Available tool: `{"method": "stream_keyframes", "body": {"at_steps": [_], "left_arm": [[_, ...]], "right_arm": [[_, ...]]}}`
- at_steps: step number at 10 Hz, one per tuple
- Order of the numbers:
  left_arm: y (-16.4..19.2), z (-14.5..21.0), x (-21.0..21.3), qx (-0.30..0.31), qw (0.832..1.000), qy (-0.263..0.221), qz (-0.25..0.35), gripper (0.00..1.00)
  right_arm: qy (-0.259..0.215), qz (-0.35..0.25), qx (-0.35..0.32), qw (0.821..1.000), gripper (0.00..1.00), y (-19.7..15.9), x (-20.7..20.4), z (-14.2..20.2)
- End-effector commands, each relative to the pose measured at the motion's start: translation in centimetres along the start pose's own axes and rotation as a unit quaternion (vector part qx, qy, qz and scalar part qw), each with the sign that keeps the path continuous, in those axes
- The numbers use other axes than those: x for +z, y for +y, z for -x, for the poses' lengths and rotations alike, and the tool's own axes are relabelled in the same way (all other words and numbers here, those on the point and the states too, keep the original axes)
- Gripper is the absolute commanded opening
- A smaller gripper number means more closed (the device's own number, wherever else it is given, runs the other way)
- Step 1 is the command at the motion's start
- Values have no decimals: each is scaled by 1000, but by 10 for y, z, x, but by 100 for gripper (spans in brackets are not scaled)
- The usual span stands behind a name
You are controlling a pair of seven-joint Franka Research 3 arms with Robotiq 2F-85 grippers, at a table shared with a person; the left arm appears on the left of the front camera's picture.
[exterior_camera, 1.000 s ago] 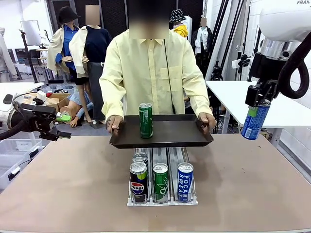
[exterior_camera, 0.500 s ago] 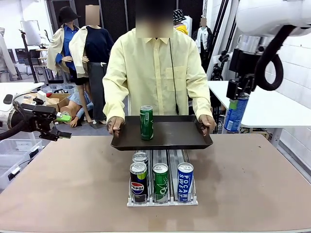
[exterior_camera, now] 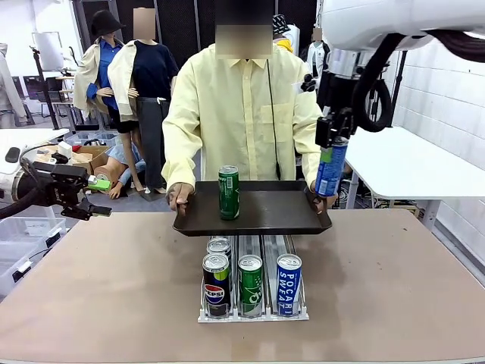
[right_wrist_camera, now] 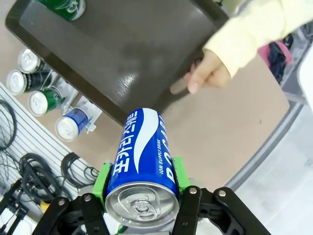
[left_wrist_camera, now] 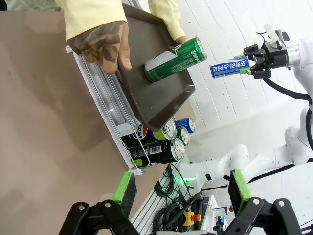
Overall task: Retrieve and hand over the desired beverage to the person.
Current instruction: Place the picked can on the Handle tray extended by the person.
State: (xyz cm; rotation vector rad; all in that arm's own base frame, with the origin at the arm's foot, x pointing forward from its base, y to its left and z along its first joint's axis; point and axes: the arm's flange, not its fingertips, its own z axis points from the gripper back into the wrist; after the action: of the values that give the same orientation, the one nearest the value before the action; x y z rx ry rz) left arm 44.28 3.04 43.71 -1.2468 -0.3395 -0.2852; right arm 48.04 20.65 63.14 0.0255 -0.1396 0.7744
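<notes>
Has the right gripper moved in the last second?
Yes. The right gripper, shut on the blue Pocari Sweat can, moved left from beside the white side table to above the tray.

Right end effector [right_wrist_camera: 142,193] grips a blue can [right_wrist_camera: 143,164] above the tray [right_wrist_camera: 132,63], perhaps its near corner.

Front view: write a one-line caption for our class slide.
Right gripper carries a blue can over the tray a person holds.
</notes>
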Motion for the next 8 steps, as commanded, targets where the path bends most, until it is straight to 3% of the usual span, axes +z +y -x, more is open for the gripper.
{"method": "stream_keyframes", "body": {"at_steps": [1,8], "left_arm": [[-1,0,3,-2,1000,-3,1,100],[-1,0,3,-2,1000,-3,1,100]], "right_arm": [[2,-4,28,1000,32,2,1,-24],[32,-3,107,994,32,9,-40,-102]]}}
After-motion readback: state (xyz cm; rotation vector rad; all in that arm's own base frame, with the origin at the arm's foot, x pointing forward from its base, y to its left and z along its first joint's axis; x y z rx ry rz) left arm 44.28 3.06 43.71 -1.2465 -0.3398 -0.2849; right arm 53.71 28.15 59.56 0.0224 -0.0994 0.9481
